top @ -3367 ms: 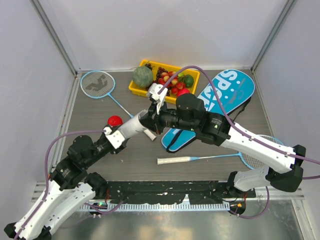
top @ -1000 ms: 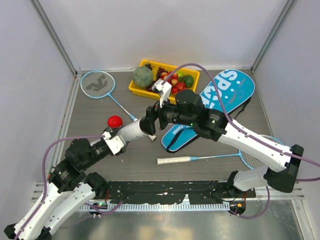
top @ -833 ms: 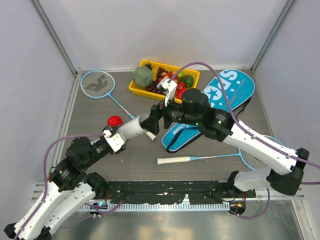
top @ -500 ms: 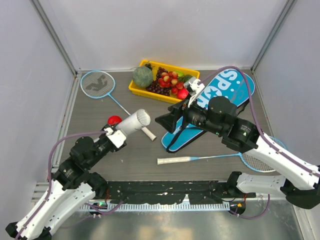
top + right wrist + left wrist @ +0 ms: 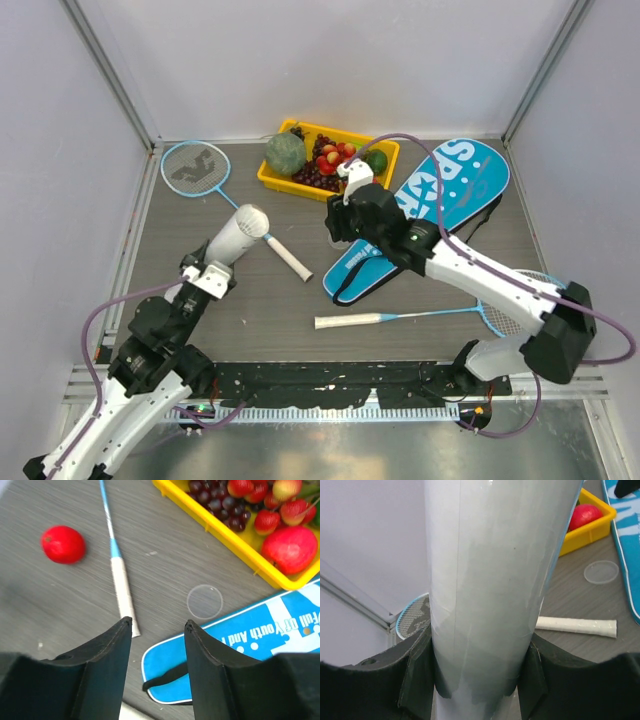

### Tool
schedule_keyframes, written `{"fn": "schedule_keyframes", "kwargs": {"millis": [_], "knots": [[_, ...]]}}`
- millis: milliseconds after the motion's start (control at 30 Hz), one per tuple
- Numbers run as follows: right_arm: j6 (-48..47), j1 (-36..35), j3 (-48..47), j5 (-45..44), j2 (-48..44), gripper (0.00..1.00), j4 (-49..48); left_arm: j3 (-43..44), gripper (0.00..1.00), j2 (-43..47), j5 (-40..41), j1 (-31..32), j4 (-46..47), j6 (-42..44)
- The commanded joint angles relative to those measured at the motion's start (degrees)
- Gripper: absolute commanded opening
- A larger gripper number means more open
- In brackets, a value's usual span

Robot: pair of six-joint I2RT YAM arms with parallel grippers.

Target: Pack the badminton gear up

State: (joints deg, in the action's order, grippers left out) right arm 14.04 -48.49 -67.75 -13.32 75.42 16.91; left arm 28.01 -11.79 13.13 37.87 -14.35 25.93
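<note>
While one tube [image 5: 237,232] sits gripped: two rackets [image 5: 195,167] [image 5: 350,321], one bag [image 5: 465,170].

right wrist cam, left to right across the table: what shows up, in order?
red ball → white-wrapped racket handle → clear round lid → large red fruit. The blue bag and the tray are left out because they span too much of the width.

Smooth glossy tube [image 5: 485,580], matt wood-grain table [image 5: 165,530], yellow plastic tray [image 5: 230,542]
</note>
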Motion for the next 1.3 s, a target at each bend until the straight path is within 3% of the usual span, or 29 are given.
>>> {"fn": "schedule_keyframes", "kwargs": {"millis": [0,367,967,1100,1267], "knots": [[-1.5,1.0,0.9,-3.4,7.3,0.49,-5.9,-1.3,0.39,3.8,4.0,-0.1,8.6,0.4],[-2.3,4.0,-5.6,-1.0,28.1,0.44,-6.2,-2.3,0.39,4.9,1.8,0.0,10.7,-1.1],[-3.7,7.1,-8.5,4.5,39.0,0.36,-7.0,-2.3,0.38,4.1,1.0,-0.1,10.6,-1.2],[-3.6,7.1,-8.2,5.3,39.5,0.29,-6.7,-2.2,0.38,3.9,1.2,-0.1,10.6,-1.1],[-4.2,7.1,-8.1,4.5,38.9,0.12,-6.6,-2.2,0.38,3.7,1.5,-0.1,10.6,-1.1]]}}
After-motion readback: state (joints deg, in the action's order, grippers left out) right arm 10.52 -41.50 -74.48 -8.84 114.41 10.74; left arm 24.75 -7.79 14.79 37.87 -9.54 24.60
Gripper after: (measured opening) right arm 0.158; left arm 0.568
